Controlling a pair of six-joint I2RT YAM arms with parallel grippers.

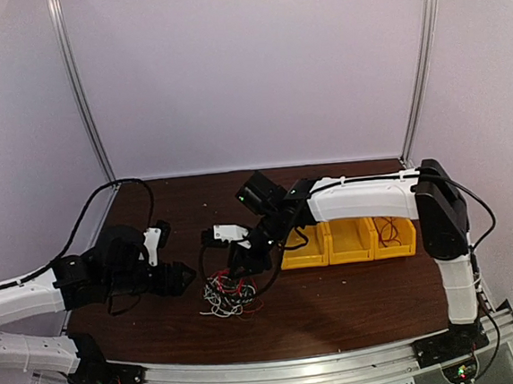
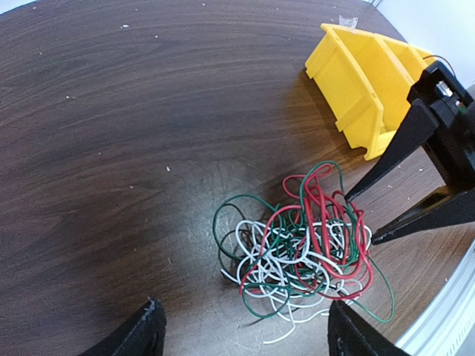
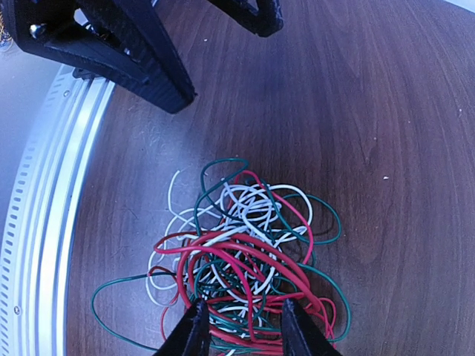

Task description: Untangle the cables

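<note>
The cables (image 1: 228, 293) lie as one fist-sized tangle of thin red, white and green wires on the dark wooden table, near its front. In the left wrist view the cables (image 2: 312, 222) sit ahead and to the right of my left gripper (image 2: 245, 334), which is open, raised and clear of them. My right gripper (image 3: 241, 326) is closing and reaches down into the bundle's edge, with red and green loops of the cables (image 3: 245, 256) lying between its fingers. From the left wrist, the right gripper (image 2: 362, 217) has its two tips touching the tangle's right side.
A row of yellow bins (image 1: 346, 242) stands just right of the bundle, and the rightmost one holds some red wire (image 1: 388, 232). The nearest yellow bin (image 2: 364, 81) is close behind the right gripper. An aluminium rail (image 3: 44, 185) runs along the table's front edge.
</note>
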